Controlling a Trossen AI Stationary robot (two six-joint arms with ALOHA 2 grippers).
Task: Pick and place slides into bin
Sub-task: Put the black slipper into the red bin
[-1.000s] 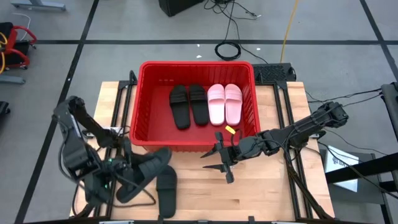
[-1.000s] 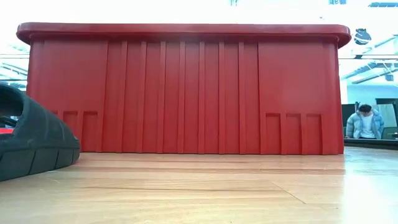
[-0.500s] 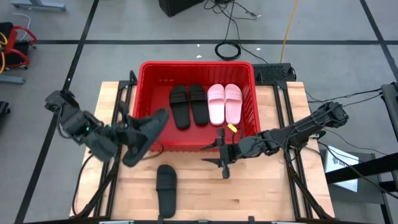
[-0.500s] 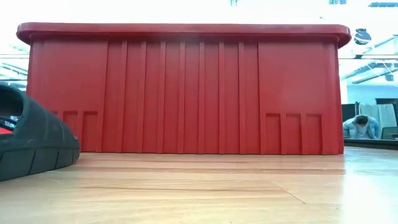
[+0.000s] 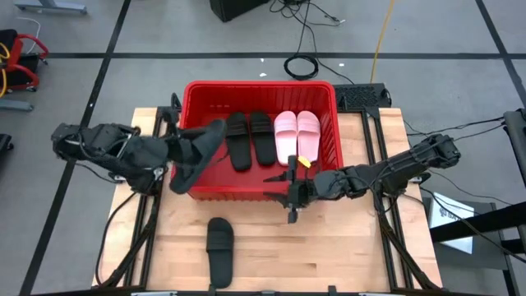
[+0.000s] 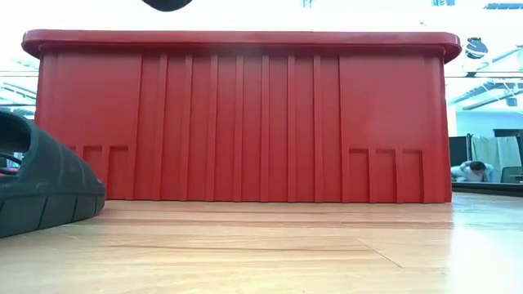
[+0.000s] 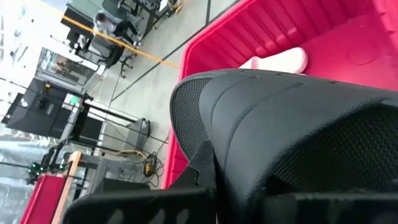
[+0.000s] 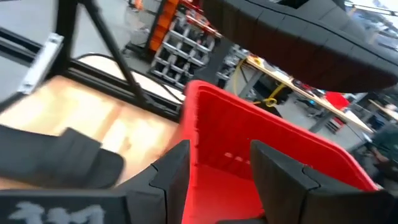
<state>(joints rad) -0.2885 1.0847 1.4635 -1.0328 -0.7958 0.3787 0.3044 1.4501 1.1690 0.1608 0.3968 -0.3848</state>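
With my left end effector (image 5: pixel 175 154) clenched on a black slide (image 5: pixel 197 154) hanging over the bin's (image 5: pixel 255 89) left-front rim, I'd carry it inward past the wall toward the bare floor beside the 4 slides already inside before letting go.

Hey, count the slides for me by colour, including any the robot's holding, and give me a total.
Black slides: 4 – two in the bin at and, one held by the left pincer at, one on the table at.
Pink slides: 2 – in the bin.
Total: 6
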